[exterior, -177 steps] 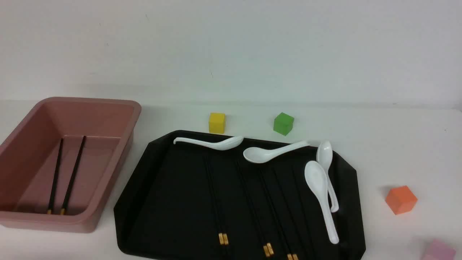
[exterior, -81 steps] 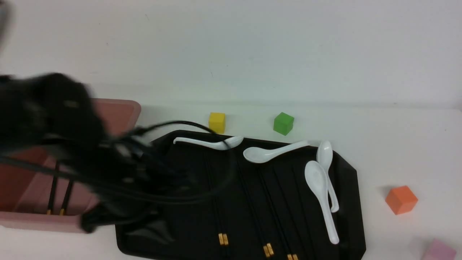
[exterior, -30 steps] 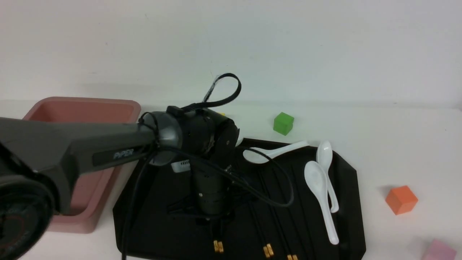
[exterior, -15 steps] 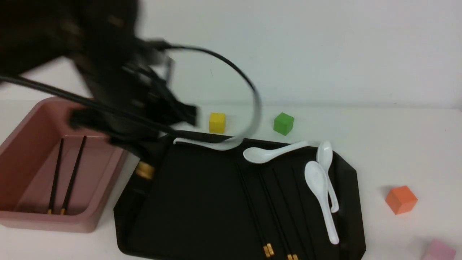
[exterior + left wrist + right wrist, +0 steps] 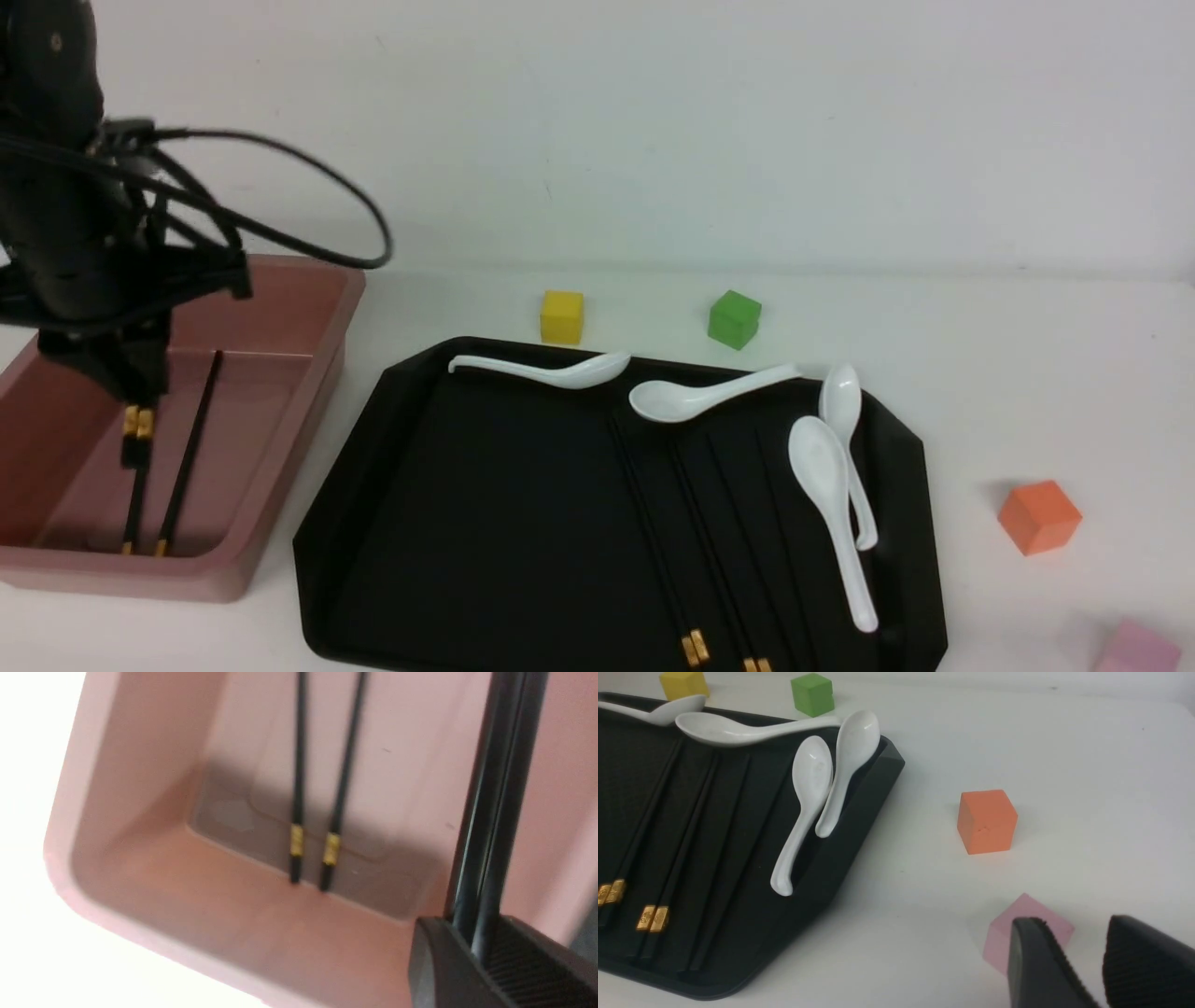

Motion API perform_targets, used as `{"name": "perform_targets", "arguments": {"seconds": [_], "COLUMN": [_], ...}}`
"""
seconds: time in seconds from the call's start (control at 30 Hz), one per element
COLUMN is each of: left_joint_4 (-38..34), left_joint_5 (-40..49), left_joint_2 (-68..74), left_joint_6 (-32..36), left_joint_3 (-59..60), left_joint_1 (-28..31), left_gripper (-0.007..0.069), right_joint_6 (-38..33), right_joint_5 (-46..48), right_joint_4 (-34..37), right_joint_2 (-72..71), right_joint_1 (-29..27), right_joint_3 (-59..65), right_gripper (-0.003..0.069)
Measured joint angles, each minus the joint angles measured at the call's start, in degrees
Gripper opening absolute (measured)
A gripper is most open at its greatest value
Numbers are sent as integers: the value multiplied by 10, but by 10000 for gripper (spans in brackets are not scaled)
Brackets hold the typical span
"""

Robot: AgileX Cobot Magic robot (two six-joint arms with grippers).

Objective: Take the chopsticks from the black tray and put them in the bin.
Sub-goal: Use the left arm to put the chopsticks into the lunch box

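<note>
A white table [image 5: 1027, 373] sits by a white wall [image 5: 653, 112]. The left gripper [image 5: 135, 378] hangs over the pink bin [image 5: 280, 308] and squeezes one pair of chopsticks [image 5: 137, 425], gold ends down. Another pair [image 5: 192, 439] lies on the bin floor. Three more pairs [image 5: 694, 646] lie on the black tray [image 5: 467, 523] near four white spoons [image 5: 820, 462]. The right gripper [image 5: 1076, 938] is open and holds nothing, near a pink block [image 5: 1031, 907]. An orange block [image 5: 1036, 515] sits beside the tray.

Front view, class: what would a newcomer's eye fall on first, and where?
First, the left gripper at far left, shut on a pair of chopsticks hanging above the bin. Next, the black tray in the middle, with white spoons along its far and right sides and more chopsticks reaching its front edge.
</note>
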Motion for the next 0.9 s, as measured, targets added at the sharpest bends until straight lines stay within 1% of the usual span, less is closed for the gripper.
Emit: {"name": "perform_targets", "arguments": {"seconds": [0.1,0.23,0.4,0.57,0.8,0.9], "left_joint_4": [4,27,21,11,10,9], "left_joint_5": [-19,-39,-39,-41,-18,5], "left_joint_2": [32,83,116,119,119,115], "left_joint_6": [1,1,-1,-1,-1,-1], "left_joint_3": [0,0,0,0,0,-1], "left_joint_1": [12,16,16,16,16,16], "left_gripper": [118,118,118,118,189,241], "right_joint_6": [0,0,0,0,0,0], "right_joint_5": [0,0,0,0,0,0], "right_joint_4": [0,0,0,1,0,0], "right_joint_2": [0,0,0,0,0,0], "right_joint_1": [0,0,0,0,0,0], "right_joint_3": [0,0,0,0,0,0], "right_gripper": [239,239,239,239,239,239]}}
